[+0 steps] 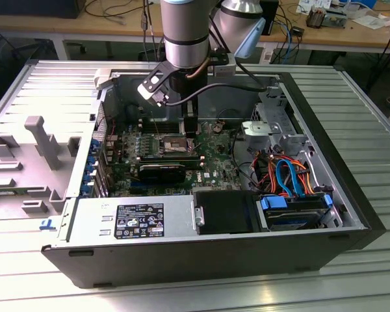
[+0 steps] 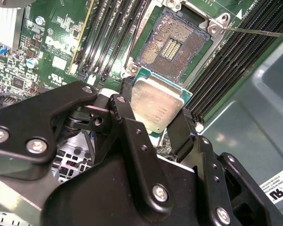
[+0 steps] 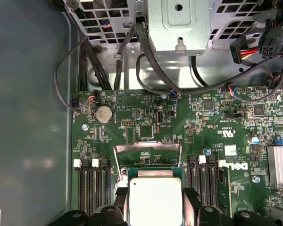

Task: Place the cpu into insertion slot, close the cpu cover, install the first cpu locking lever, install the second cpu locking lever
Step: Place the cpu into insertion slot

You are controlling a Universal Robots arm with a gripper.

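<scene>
We grip the cpu (image 2: 161, 101) flat by two opposite edges in our gripper (image 2: 151, 114) — the bare insertion slot (image 2: 173, 47) lies just beyond the fingertips, lower down — chip unseated.

A black-and-white label (image 1: 140, 219) stands on the grey power supply (image 1: 94, 221), white lettering (image 3: 233, 165) on the green motherboard (image 3: 146, 117), and a white sticker (image 2: 277, 184) on the case panel (image 2: 254, 108). The cpu (image 2: 155, 103) clamped in my gripper (image 2: 153, 112) bears faint marks. None of it reads clearly to me.
</scene>
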